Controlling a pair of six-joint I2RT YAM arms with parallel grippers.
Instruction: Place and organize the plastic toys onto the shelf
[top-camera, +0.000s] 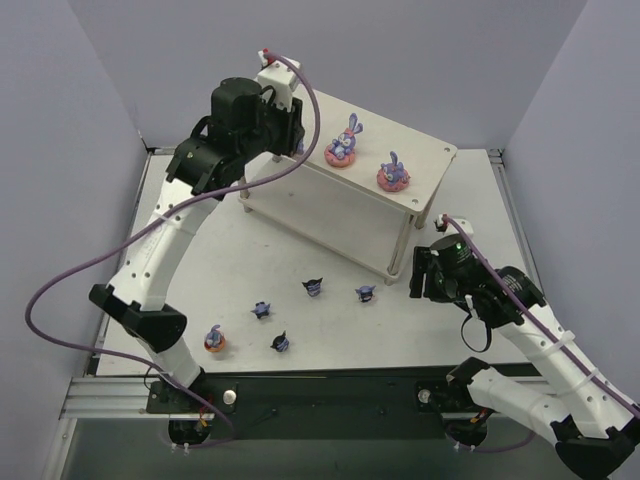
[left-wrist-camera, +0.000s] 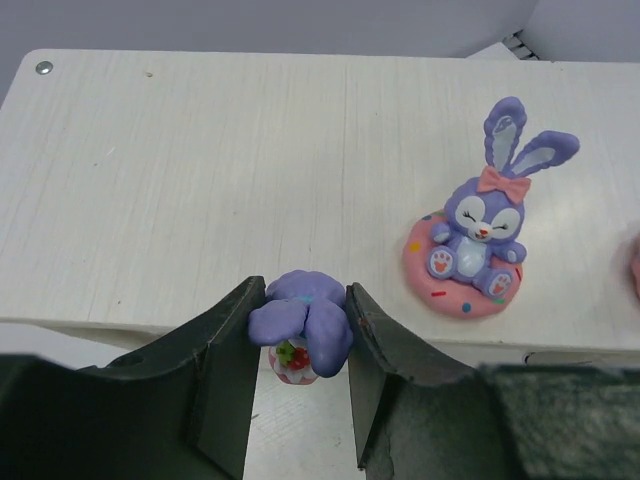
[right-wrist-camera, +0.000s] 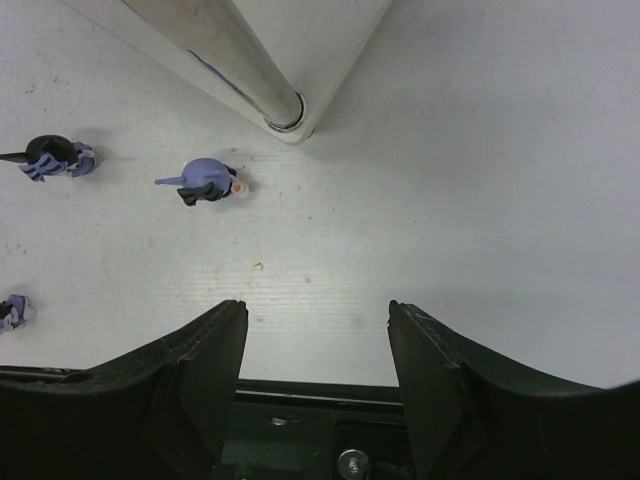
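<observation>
Left pincer (left-wrist-camera: 305, 290): jaws partway in, clamped on a purple rabbit (left-wrist-camera: 300, 322), one finger on each side of it. In the left wrist view the held toy sits at the near edge of the shelf (left-wrist-camera: 200, 180) top board; can't tell whether it touches the wood. Pose is hard to read: purple lobes on top, a small white bit with red and green underneath.

Top board carries two more rabbits, both upright on pink round bases:
- first pink-base rabbit (top-camera: 343, 145), near the board's middle. The wrist view shows a pink bow and closed eyes, and it is well clear of the fingers.
- second pink-base rabbit (top-camera: 392, 173), just to its right, not touching it.

Bench (top-camera: 230, 250) in front of the shelf:
- orange-base rabbit (top-camera: 214, 339), upright, close to the left arm's lower link.
- four dark blue pointy-eared figures, all apart from each other: leftmost figure (top-camera: 261, 309), nearest figure (top-camera: 280, 343), middle figure (top-camera: 313, 287), rightmost figure (top-camera: 365, 293).

Right pincer (right-wrist-camera: 317, 310): jaws wide, nothing between them, hanging over bare bench just beside the shelf's front right leg (right-wrist-camera: 235, 55). Rightmost figure is near that leg, clear of the fingers.
</observation>
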